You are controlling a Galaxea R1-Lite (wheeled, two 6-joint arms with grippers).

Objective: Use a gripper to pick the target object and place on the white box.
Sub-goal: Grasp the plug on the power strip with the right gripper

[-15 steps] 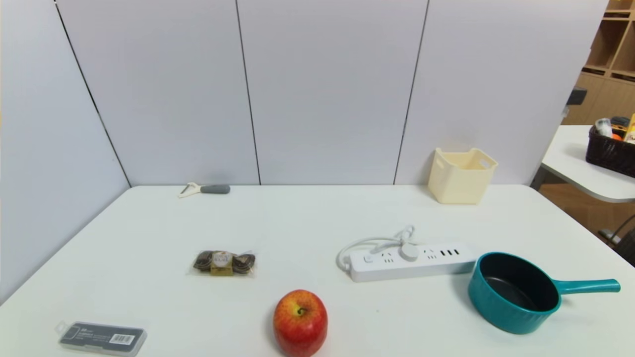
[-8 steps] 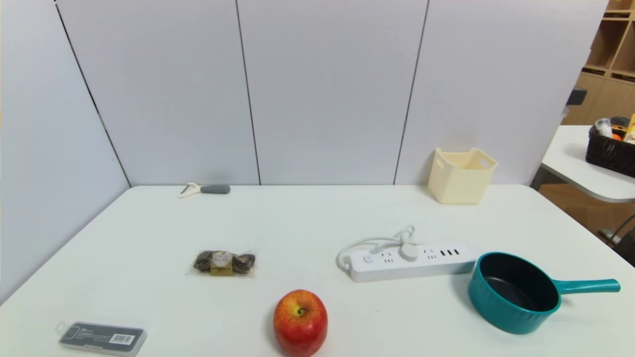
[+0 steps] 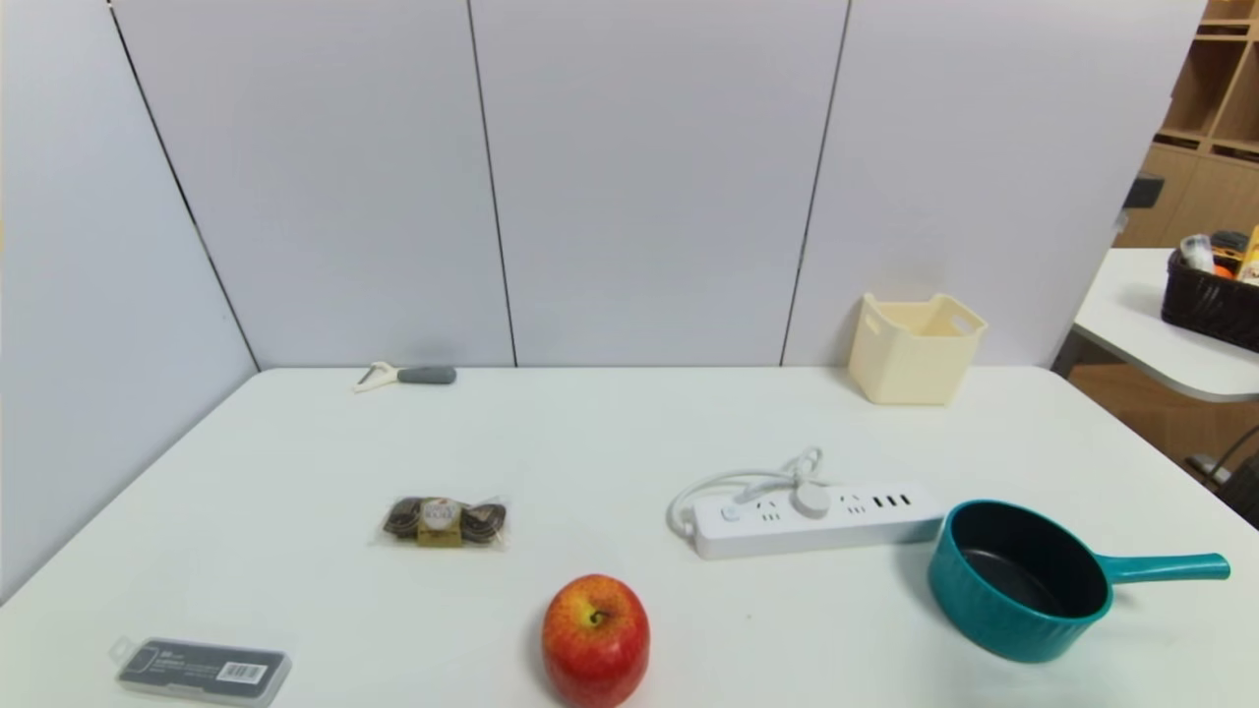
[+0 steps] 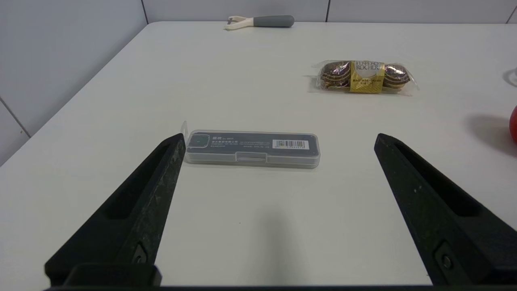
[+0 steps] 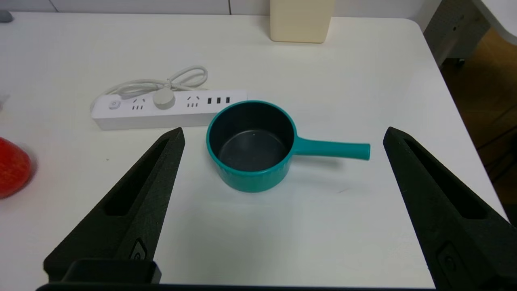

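Your right gripper (image 5: 284, 128) and left gripper (image 4: 279, 134) stood wide apart and empty above the near worktop (image 3: 393, 610), the power strip (image 3: 816, 526) lying left of the saucepan (image 3: 1028, 590).

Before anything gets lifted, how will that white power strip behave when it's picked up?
The power strip will likely stay stiff, being one long plastic bar. Its loosely looped cord may flop or dangle. Gripped near one end, it would probably tip, given its length.
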